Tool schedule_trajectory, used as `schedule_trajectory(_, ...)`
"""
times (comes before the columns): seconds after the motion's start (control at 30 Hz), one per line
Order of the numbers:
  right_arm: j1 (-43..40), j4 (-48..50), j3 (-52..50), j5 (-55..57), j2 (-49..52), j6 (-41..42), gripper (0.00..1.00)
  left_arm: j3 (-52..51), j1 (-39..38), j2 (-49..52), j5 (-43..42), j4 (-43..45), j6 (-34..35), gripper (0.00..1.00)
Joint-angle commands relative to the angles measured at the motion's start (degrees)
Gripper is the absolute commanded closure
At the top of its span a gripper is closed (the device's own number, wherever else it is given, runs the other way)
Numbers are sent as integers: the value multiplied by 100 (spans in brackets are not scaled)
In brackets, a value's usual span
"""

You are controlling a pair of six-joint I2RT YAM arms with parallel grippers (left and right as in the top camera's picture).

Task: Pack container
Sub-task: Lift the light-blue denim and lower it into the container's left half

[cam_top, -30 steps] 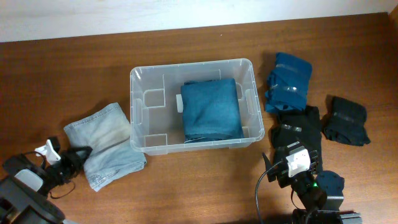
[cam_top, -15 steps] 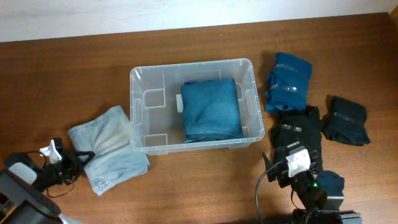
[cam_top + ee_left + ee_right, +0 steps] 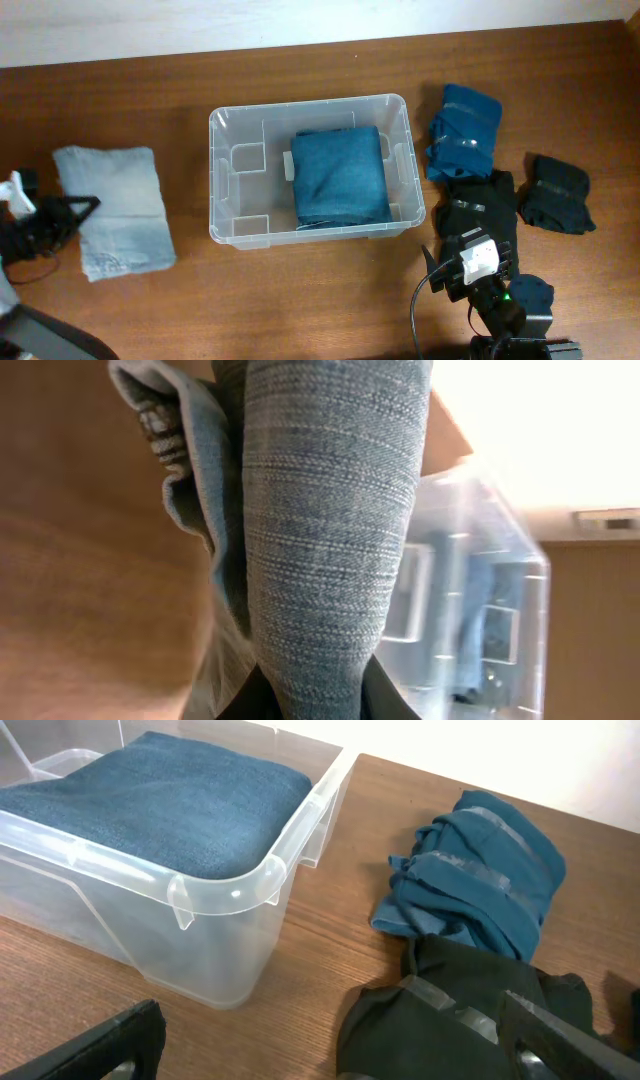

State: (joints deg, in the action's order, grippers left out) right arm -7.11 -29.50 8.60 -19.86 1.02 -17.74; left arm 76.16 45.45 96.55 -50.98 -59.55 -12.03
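**Item 1: container** (image 3: 300,106). We record one clear, see-through plastic bin, rectangular, with a rounded rim and rounded corners. It stands upright and lidless on the brown wooden tabletop (image 3: 300,290). Moulded recesses show in its short walls, and a small white patch shows on its floor. The wood grain reads straight through its walls in the right wrist view.

**Item 2: dark blue denim** (image 3: 340,178). Folded flat and lying inside the container, in its right half. The left half of the container floor is bare.

**Item 3: pale jeans** (image 3: 115,210). Washed light blue, folded, held up above the tabletop by the left claw, well to the left of the container and apart from it.

**Item 4: left claw** (image 3: 82,212). It sits at the side of the pale jeans farthest from the container, closed tight on a fold of them. In the left wrist view the cloth runs up from between its fingers, with the container blurred beyond.

**Item 5: teal garment** (image 3: 465,130). Bundled, just right of the container.

**Item 6: black garment** (image 3: 480,205). Right of the container, touching the teal garment's near edge.

**Item 7: second black garment** (image 3: 558,193). Further right of the container, lying alone.

**Item 8: right claw** (image 3: 330,1010). Fingers spread wide and holding nothing, at the near edge of the black garment, right of the container's near corner.
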Motion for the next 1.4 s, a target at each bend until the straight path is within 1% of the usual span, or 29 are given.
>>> schedule_trajectory(0.0,35,-4,-35,-68,-7,63,2,393,-9,-535,-1108,-114,109,100)
schedule_trajectory(0.13,35,-4,-35,-68,-7,63,2,575,-9,-981,-1432,-114,413,100)
schedule_trajectory(0.33,35,-4,-35,-68,-7,63,2,651,-225,-1572,-2238,-11,800,100)
schedule_trajectory(0.43,35,-4,-35,-68,-7,63,2,651,-549,-1880,-2667,243,1121,100)
schedule_trajectory(0.57,35,-4,-35,-68,-7,63,2,651,-1283,-2210,-2669,754,1532,100)
schedule_trajectory(0.6,35,-4,-35,-68,-7,63,2,651,-1491,-2256,-2568,881,1670,100)
schedule_trajectory(0.7,35,-4,-35,-68,-7,63,2,651,-2273,-2306,-1910,1268,2006,100)
schedule_trajectory(0.83,35,-4,-35,-68,-7,63,1,649,-3357,-2203,-634,1596,2500,100)
schedule_trajectory(0.87,35,-4,-35,-68,-7,63,2,649,-3832,-2120,-109,1753,2828,100)
schedule_trajectory(1.0,35,-2,-35,-68,-7,63,2,645,-4645,-1899,911,1974,3532,100)
schedule_trajectory(1.07,35,-4,-35,-68,-7,63,1,645,-4946,-1766,1246,2041,3742,100)
schedule_trajectory(1.1,35,-2,-35,-68,-7,63,2,645,-5230,-1604,1561,2052,3956,100)
schedule_trajectory(1.2,35,-4,-35,-68,-7,63,2,645,-5587,-1281,1886,2057,4236,100)
schedule_trajectory(1.37,35,-4,-35,-68,-7,63,2,645,-5877,-667,2151,2264,4284,100)
